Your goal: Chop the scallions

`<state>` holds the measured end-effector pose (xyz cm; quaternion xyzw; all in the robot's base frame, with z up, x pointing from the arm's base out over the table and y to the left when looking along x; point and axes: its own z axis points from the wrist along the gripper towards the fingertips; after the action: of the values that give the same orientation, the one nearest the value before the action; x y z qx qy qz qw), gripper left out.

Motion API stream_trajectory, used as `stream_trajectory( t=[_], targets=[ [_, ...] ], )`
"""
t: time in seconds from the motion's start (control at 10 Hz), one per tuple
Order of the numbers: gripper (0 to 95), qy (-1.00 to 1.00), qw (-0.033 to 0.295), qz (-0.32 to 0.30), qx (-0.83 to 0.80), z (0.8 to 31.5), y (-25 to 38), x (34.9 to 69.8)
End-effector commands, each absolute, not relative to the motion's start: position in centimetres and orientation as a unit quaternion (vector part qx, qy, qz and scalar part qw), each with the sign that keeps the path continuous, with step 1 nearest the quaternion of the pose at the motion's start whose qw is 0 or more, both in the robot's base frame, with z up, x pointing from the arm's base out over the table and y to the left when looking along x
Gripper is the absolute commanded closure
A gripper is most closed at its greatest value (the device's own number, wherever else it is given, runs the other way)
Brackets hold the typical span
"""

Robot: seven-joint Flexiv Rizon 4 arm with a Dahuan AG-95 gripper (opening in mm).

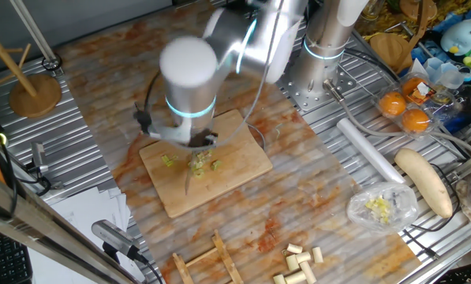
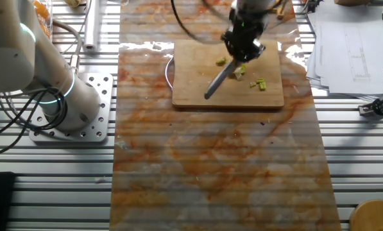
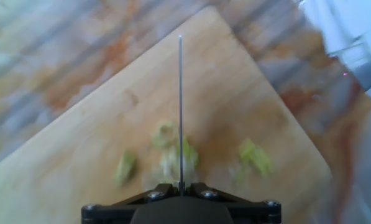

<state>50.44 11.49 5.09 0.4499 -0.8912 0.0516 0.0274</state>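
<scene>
Several small yellow-green scallion pieces [image 1: 197, 163] lie scattered on the wooden board [image 1: 243, 158]. They also show in the other fixed view as scallion bits [image 2: 242, 69] on the board [image 2: 197, 90]. My gripper [image 1: 199, 142] hangs over them, shut on a knife [image 2: 218, 82] whose blade slants down to the board. In the hand view the knife [image 3: 179, 93] appears edge-on as a thin line running out from the gripper [image 3: 181, 186]. Blurred scallion bits [image 3: 166, 137] lie on both sides of it on the board [image 3: 235, 81]. Short pale cork-like cylinders [image 1: 298, 264] lie near the table's front edge.
A large pale banana-shaped vegetable [image 1: 424, 180], a plastic bag with chopped bits [image 1: 381, 207], a white roll [image 1: 369, 150] and oranges [image 1: 405, 110] lie to the right. A wooden stand [image 1: 34, 91] is at the back left. Papers [image 2: 351, 38] sit beside the board.
</scene>
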Motion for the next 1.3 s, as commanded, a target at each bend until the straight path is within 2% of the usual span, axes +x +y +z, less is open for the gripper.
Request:
stream_trajectory(
  t=[0.1, 0.2, 0.3, 0.8, 1.3],
  targets=[
    [95.0, -0.891, 0.016, 0.06, 0.45, 3.0, 11.3, 50.1],
    [95.0, -0.891, 0.009, 0.078, 0.447, 1.4, 11.1, 50.2],
    [95.0, -0.891, 0.006, 0.079, 0.447, 1.4, 11.1, 50.3],
    [95.0, -0.884, 0.013, 0.055, 0.464, 8.0, 12.4, 49.2],
    [95.0, -0.88, 0.011, 0.058, 0.472, 6.5, 12.5, 47.7]
  ],
)
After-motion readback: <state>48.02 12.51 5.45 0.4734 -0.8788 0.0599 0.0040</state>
